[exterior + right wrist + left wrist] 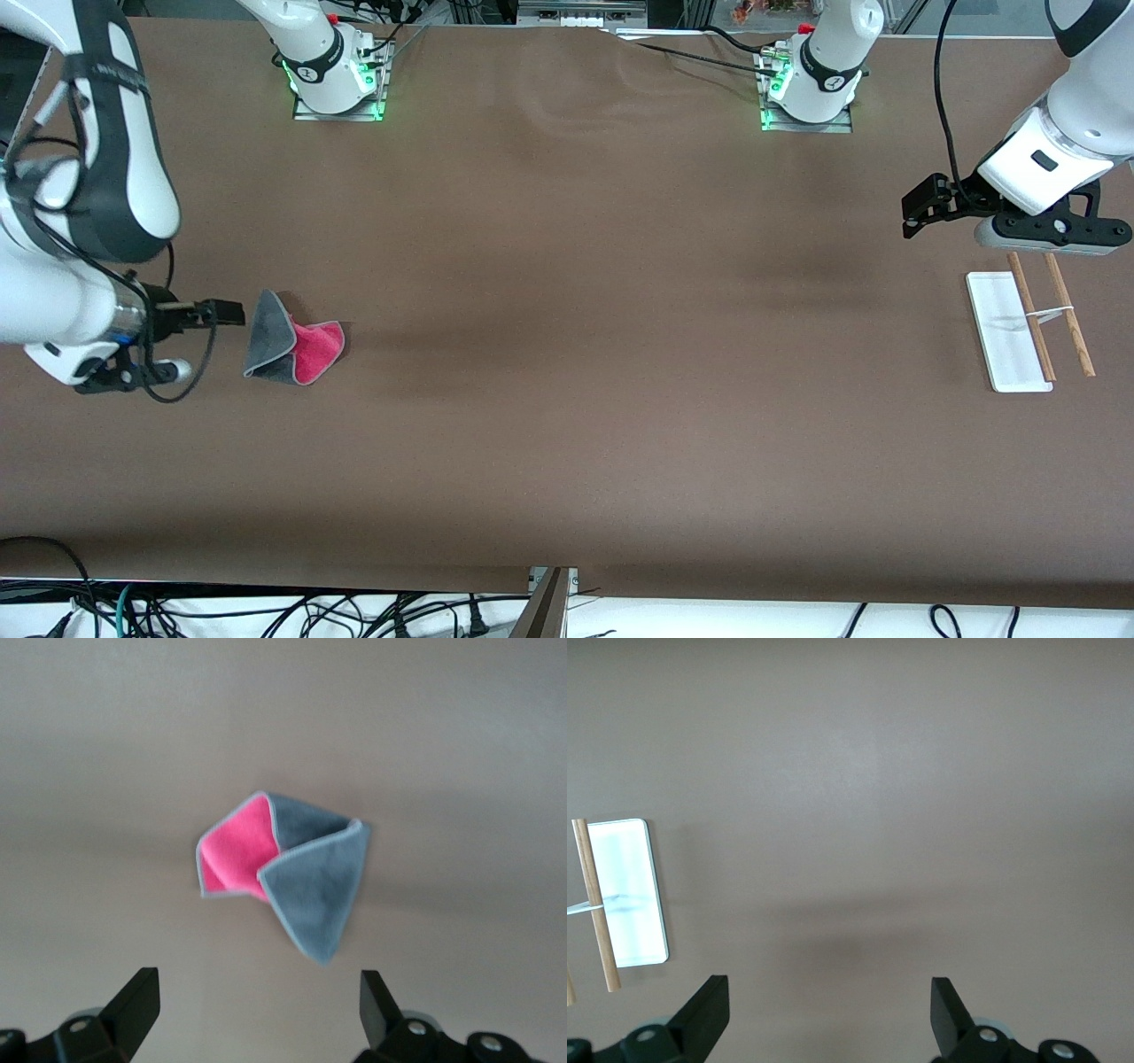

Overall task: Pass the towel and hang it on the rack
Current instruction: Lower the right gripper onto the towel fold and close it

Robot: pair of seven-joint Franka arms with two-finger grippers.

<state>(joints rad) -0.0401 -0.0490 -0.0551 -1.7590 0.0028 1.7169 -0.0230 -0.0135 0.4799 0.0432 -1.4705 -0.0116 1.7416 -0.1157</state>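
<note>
The towel point(292, 350) lies crumpled on the brown table toward the right arm's end, dark grey outside with a pink-red face showing; in the right wrist view the towel point(292, 873) sits just ahead of the fingertips. My right gripper point(229, 312) point(257, 1005) hovers beside it, open and holding nothing. The rack point(1005, 332) stands at the left arm's end: a flat white base with two thin wooden rods point(1069, 315). My left gripper point(912, 217) point(830, 1010) hangs open and empty over bare table beside the rack point(629, 895).
The two arm bases point(337, 84) point(811, 89) are bolted to the table at the edge farthest from the front camera. A black cable point(943, 97) loops down to the left wrist. Loose cables point(266, 611) lie below the table's near edge.
</note>
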